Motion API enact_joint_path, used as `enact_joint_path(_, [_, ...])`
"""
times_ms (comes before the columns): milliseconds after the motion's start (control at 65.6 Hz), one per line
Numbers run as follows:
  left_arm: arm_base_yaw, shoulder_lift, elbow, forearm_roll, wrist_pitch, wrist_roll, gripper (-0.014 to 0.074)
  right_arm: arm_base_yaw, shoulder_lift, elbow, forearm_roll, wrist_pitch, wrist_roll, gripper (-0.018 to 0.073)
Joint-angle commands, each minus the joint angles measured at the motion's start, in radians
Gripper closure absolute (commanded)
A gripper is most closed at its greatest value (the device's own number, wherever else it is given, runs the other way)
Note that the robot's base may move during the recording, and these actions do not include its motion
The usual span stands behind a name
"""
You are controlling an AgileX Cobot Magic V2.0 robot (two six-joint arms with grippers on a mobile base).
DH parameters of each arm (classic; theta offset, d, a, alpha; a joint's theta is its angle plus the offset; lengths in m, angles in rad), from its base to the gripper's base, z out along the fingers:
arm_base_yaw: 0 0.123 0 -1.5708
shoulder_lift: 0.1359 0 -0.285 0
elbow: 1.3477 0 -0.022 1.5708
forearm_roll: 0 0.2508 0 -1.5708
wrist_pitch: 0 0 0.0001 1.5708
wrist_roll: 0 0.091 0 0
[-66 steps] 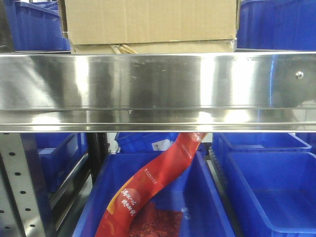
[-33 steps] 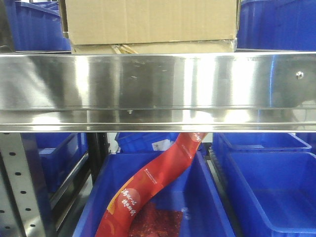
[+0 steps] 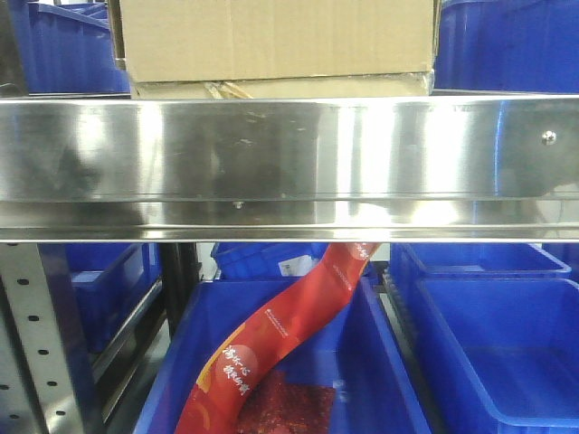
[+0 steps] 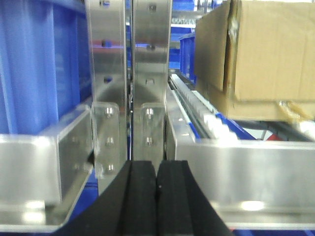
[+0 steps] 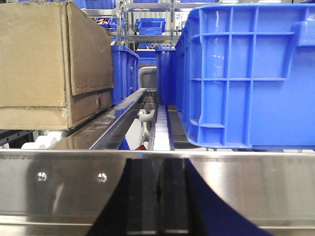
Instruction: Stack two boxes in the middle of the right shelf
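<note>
Two tan cardboard boxes are stacked on the shelf behind its shiny steel front beam. The upper box rests on the lower box, of which only a thin strip shows. The left wrist view has the stack at the right, upper box over lower box. In the right wrist view it is at the left, upper box and lower box. My left gripper is shut and empty, before the rack uprights. My right gripper is shut and empty, low in front of the beam. Neither touches a box.
Blue plastic bins flank the stack on the shelf, one close at the right. Below the beam, a blue bin holds a red bag, with another bin beside it. A grey perforated upright stands lower left.
The reflections on the steel beam have shifted and darkened. The boxes and bins have not moved.
</note>
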Motion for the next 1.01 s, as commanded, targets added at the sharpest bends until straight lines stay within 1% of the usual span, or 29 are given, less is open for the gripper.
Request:
enact_joint_path(0, [0.005, -0.030, 0.049, 0.006, -0.048, -0.008, 0.0708, -0.005, -0.007, 0.000, 0.001, -0.016, -0.005, 0.0721])
enact_joint_path(30, [0.005, -0.030, 0.065, 0.020, -0.076, -0.033, 0.0708, -0.005, -0.007, 0.000, 0.001, -0.016, -0.005, 0.0721])
enact_joint_path(76, [0.005, -0.030, 0.084, 0.053, -0.127, -0.111, 0.0708, -0.005, -0.007, 0.000, 0.001, -0.016, -0.005, 0.0721])
enact_joint_path(107, [0.005, -0.030, 0.084, 0.068, -0.165, -0.136, 0.0708, -0.005, -0.007, 0.000, 0.001, -0.016, -0.005, 0.0721])
enact_joint_path(137, [0.005, -0.030, 0.084, 0.068, -0.149, -0.149, 0.0708, -0.005, -0.007, 0.000, 0.001, -0.016, -0.005, 0.0721])
enact_joint_path(183, [0.005, -0.030, 0.084, 0.078, -0.155, -0.150, 0.0708, -0.005, -0.007, 0.000, 0.001, -0.016, -0.005, 0.0721])
enact_joint_path(991, [0.003, -0.030, 0.084, 0.076, -0.154, -0.150, 0.0708, -0.005, -0.007, 0.000, 0.001, -0.016, -0.005, 0.0721])
